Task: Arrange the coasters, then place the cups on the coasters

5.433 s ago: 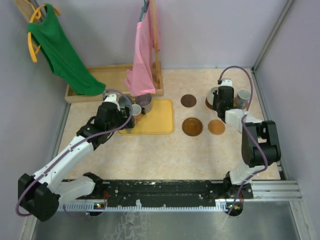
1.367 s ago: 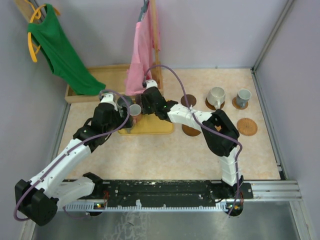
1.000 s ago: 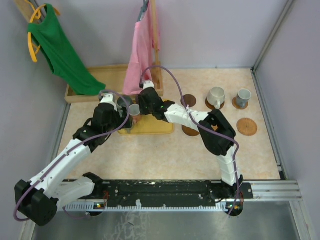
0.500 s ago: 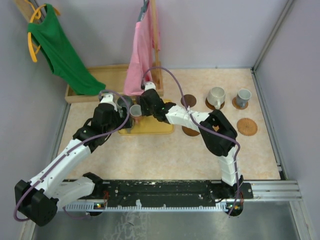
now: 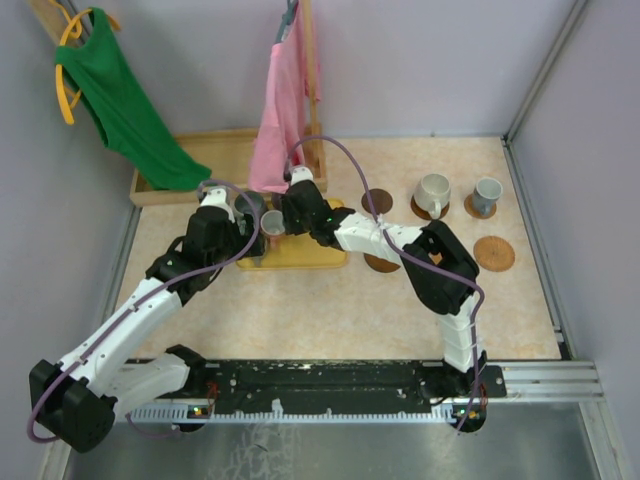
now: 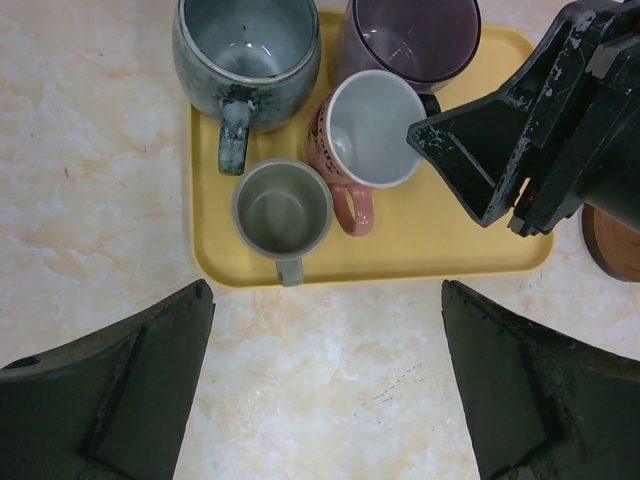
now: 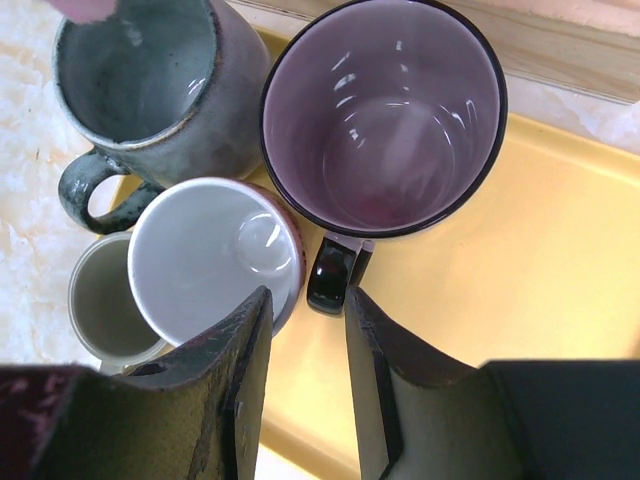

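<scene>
Cups not yet served are the four crowded on the yellow rectangular tray (image 6: pixel 440 240): a large grey-green glazed mug (image 6: pixel 247 50), a dark mauve mug (image 6: pixel 410 40), a pink mug with a white inside (image 6: pixel 365 130) and a small olive-grey mug (image 6: pixel 283 208). Seconds ago the right arm was at the far right by the cream mug (image 5: pixel 433 190). That mug and the pale blue-grey mug (image 5: pixel 487 192) each stand on a coaster. The arm has since swung across to the tray and has barely shifted in the last second. A light tan round coaster (image 5: pixel 493 252) now lies further right, bare.

By my reading two cups are done and a third pick is being lined up. The right pincer (image 7: pixel 306 300) shows a narrow gap with nothing gripped, the mauve mug's handle just ahead. The left pincer (image 6: pixel 325 290) hangs wide and empty.

From above, the arms and the hanging pink cloth (image 5: pixel 280 110) hide the tray's cups, and the right arm covers parts of two dark brown coasters (image 5: pixel 377 200). Whether a right finger touches the pink mug's rim cannot be told. No sixth coaster shows.
</scene>
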{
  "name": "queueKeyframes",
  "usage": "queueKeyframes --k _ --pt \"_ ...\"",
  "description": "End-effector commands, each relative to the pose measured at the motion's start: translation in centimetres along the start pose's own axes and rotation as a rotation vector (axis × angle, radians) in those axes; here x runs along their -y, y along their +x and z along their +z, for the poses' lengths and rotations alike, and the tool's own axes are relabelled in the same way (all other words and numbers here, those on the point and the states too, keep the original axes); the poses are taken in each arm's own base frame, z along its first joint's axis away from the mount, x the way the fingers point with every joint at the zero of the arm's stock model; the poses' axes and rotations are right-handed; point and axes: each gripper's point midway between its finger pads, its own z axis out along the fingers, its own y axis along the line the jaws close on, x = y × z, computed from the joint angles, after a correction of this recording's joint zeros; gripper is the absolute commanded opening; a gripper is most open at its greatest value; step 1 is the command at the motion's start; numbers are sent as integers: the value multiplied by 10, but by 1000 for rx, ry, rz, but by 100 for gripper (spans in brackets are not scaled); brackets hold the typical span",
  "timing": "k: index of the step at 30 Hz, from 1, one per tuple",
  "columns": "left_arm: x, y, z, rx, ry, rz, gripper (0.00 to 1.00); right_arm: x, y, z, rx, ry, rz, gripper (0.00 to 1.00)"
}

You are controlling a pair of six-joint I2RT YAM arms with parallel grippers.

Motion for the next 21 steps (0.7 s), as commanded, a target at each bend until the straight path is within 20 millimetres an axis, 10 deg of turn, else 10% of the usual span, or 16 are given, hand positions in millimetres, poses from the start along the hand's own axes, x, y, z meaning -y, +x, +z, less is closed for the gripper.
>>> queueKeyframes --k 1,12,21 --pt "0 -4 0 18 2 -3 100 -26 -50 -20 132 -76 11 35" --pt "1 -4 2 16 3 0 100 -26 -69 -36 199 -88 18 35" --pt "1 -3 2 12 4 1 100 -11 -43 -28 140 -34 -4 35"
